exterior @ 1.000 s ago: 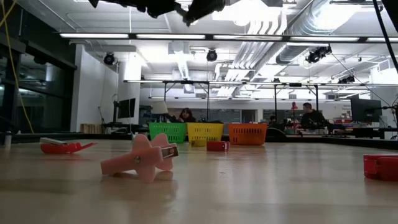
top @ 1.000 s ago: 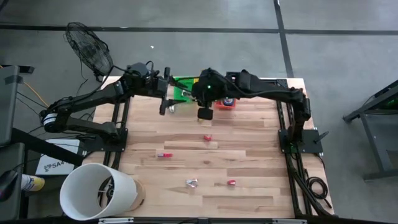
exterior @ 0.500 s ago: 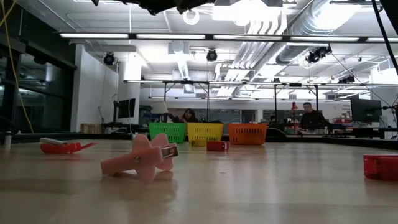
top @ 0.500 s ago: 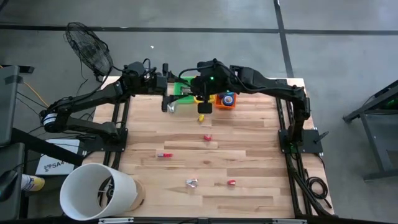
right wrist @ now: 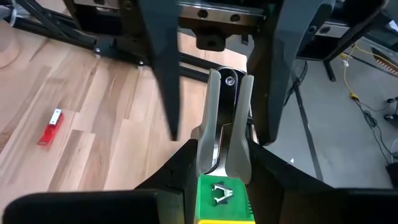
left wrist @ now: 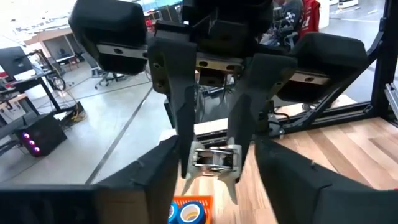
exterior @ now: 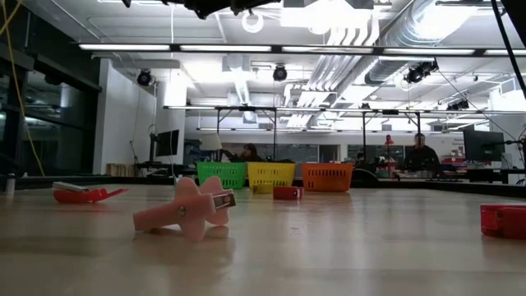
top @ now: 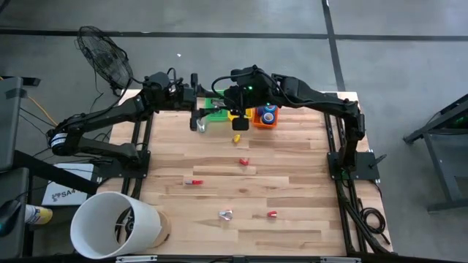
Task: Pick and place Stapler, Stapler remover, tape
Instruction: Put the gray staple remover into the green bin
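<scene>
The left gripper (top: 199, 123) is held above the desk (top: 292, 183), just beside the green basket (top: 216, 107), on that basket's side farther from the desk's middle. Its jaws are still open, closing around the stapler that the right gripper holds.

The right gripper (top: 238, 126) is held on the other side of the green basket, between it and the orange basket (top: 265, 121). Its jaws are closed on a stapler (right wrist: 224, 124), which is seen as a metal face in the right wrist view. The stapler is held clear of the desk.

A silvery staple remover (right wrist: 219, 193) is lying inside the green basket. A blue tape roll (top: 269, 115) is lying in the orange basket. A yellow basket (exterior: 271, 174) is placed between the green and the orange ones.

Farther from the green basket, small red pieces (top: 243, 161) are scattered on the desk, and a pink staple remover (exterior: 185, 210) is seen in the low view.
</scene>
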You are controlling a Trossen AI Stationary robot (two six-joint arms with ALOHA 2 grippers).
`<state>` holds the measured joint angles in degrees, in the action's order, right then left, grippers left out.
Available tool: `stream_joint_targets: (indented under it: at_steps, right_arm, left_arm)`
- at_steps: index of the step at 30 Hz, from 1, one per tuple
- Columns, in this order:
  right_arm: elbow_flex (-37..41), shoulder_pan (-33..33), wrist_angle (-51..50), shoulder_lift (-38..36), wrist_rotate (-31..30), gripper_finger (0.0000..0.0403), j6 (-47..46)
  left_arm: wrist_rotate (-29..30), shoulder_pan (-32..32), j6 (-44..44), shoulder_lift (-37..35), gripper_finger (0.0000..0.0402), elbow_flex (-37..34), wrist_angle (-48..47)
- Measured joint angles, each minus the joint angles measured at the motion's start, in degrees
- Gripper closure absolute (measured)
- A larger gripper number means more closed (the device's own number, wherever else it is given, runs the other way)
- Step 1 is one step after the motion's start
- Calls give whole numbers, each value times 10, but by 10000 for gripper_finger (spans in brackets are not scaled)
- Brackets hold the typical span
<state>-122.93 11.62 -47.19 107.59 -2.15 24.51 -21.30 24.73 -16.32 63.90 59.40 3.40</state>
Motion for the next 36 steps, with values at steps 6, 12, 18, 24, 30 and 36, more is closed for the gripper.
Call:
stream_joint_targets:
  at_steps: [6,12,18,24,30,36]
  right_arm:
    - [0,0,-1,0,7,310,0]
    - [0,0,-3,0,11,310,0]
    - [0,0,-3,0,-9,280,-20]
    - [0,0,-19,-8,-21,223,-43]
    - [0,3,-70,-36,-125,184,-69]
    - [0,25,-147,-68,-204,168,-121]
  left_arm:
    - [-1,0,-3,0,289,0,0]
    - [-9,0,-18,0,321,0,-1]
    - [-5,0,-18,0,321,0,-1]
    - [15,0,-19,0,321,0,-6]
    - [93,0,-19,6,321,0,-11]
    - [172,0,-17,60,321,0,-36]
